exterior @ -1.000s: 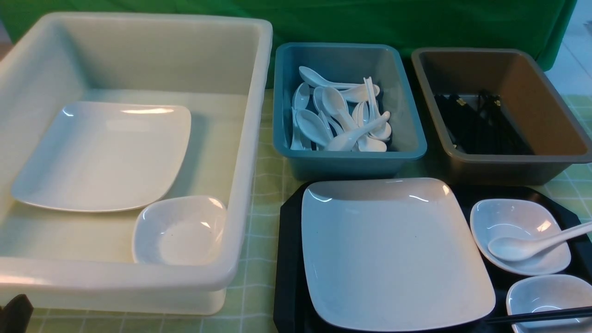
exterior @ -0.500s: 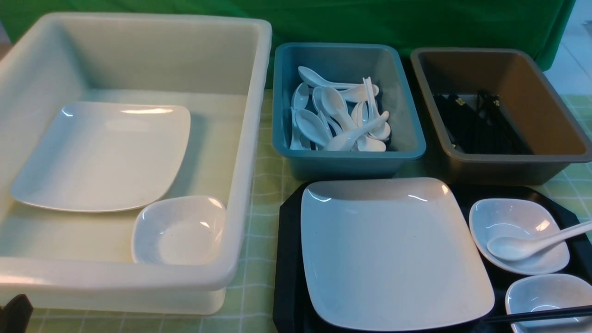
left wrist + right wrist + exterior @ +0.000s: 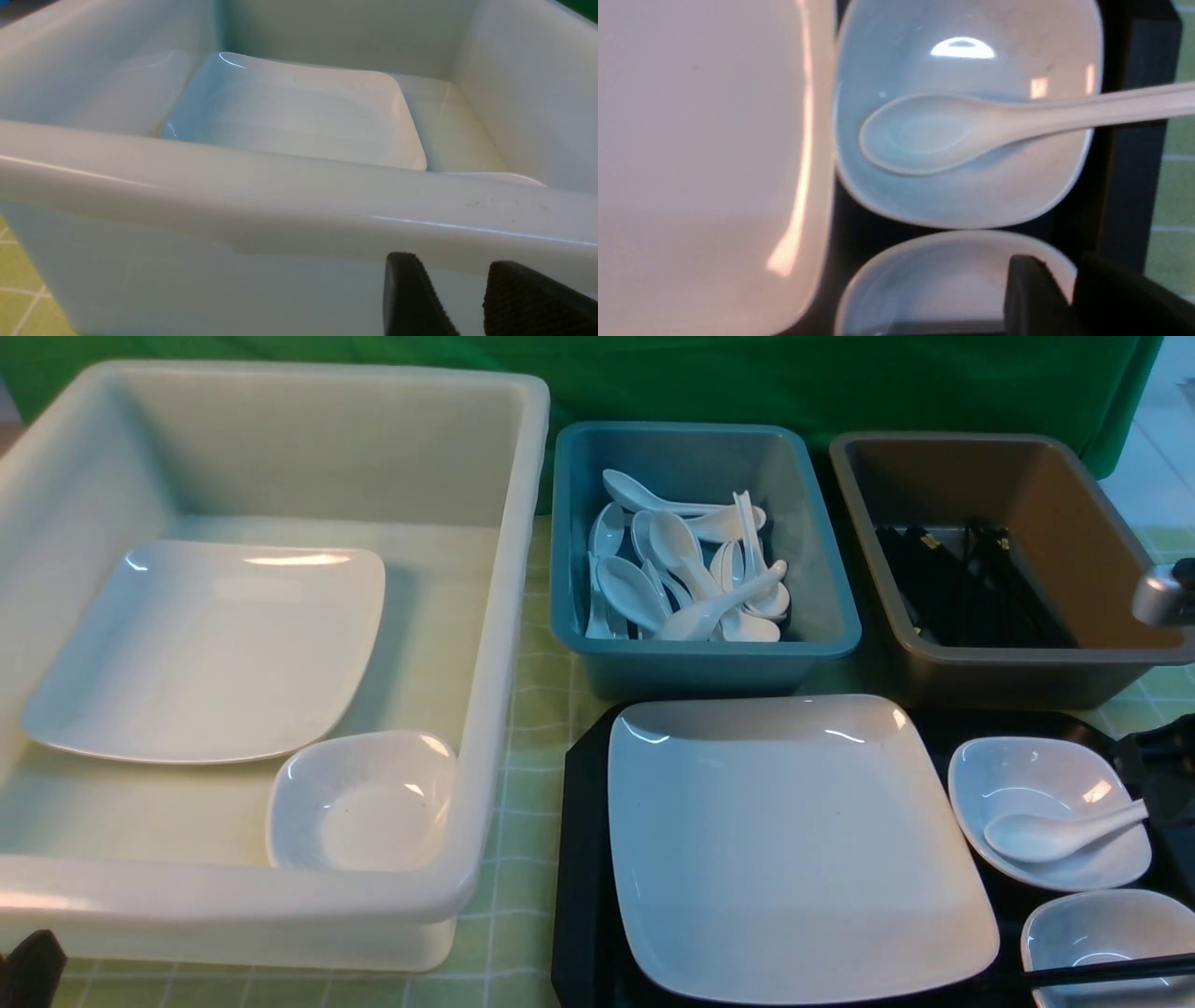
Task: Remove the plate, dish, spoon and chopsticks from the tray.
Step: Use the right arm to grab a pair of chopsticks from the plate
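While the spoon [image 3: 1038, 835] lies in a dish [image 3: 1027, 770] at the tray's [image 3: 583, 859] three o'clock, both arms' jaws stand narrowly parted, empty.

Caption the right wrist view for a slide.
White spoon resting in a small dish on the black tray, beside the large plate.

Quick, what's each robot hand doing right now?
Left hand: open, empty, beside the big white plastic tub.
Right hand: empty; partly open.
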Motion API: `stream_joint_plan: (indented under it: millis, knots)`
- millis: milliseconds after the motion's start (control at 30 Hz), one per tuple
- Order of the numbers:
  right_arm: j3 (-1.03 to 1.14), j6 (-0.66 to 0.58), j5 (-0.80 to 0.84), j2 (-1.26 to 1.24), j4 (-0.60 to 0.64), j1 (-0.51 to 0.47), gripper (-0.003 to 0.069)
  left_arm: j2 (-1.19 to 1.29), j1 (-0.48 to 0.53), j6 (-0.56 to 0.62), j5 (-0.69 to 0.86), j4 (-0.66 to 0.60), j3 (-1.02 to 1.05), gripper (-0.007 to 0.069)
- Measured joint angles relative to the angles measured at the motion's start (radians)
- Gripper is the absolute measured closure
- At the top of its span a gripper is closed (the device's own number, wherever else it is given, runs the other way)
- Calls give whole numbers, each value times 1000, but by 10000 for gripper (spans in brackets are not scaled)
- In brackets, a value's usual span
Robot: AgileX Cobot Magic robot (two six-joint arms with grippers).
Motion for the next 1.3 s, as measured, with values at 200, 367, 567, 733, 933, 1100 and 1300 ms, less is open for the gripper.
stream_joint_plan:
  millis: [200, 367, 567, 733, 933, 1100, 1300]
  knots:
    - [-26, -193, 54, 53, -12, -65, 517, 0, 0, -2, 0, 2, 0, 401]
    - [16, -386, 88, 55, -28, 58, 428, 0, 0, -2, 0, 3, 0, 401]
    - [68, -609, 134, 62, -221, 235, 285, 0, 0, -2, 0, 5, 0, 401]
    - [111, -744, 125, 75, -266, 262, 269, 0, 0, -2, 0, 6, 0, 401]
    - [163, -845, 61, 94, -303, 262, 268, 0, 0, -2, 0, 14, 0, 401]
    - [167, -881, 20, 102, -315, 262, 268, 0, 0, 0, 0, 14, 0, 401]
    - [174, -922, 2, 152, -317, 262, 268, 0, 0, 0, 0, 14, 0, 401]
